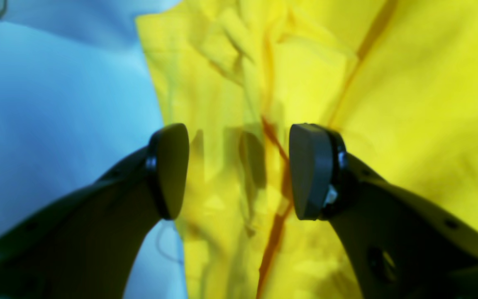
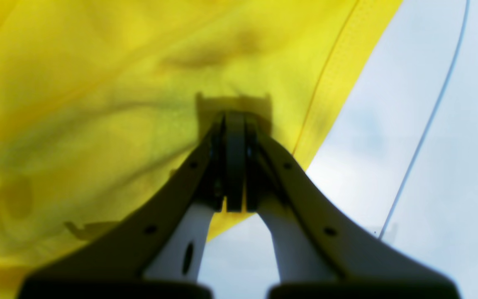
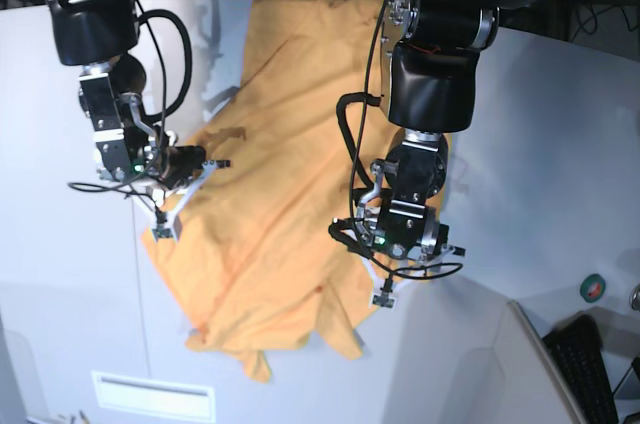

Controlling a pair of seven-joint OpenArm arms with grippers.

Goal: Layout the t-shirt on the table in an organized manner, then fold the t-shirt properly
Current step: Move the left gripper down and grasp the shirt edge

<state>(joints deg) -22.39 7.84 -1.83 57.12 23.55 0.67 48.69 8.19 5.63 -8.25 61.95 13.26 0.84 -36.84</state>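
Pale table, one shirt, two arms.
Left wrist view: left gripper spread apart over the rumpled shirt, table to the left. Right wrist view: right gripper pressed together, pinching the shirt near its hem; table on the right. Base view: one shirt lies spread and creased between both grippers.
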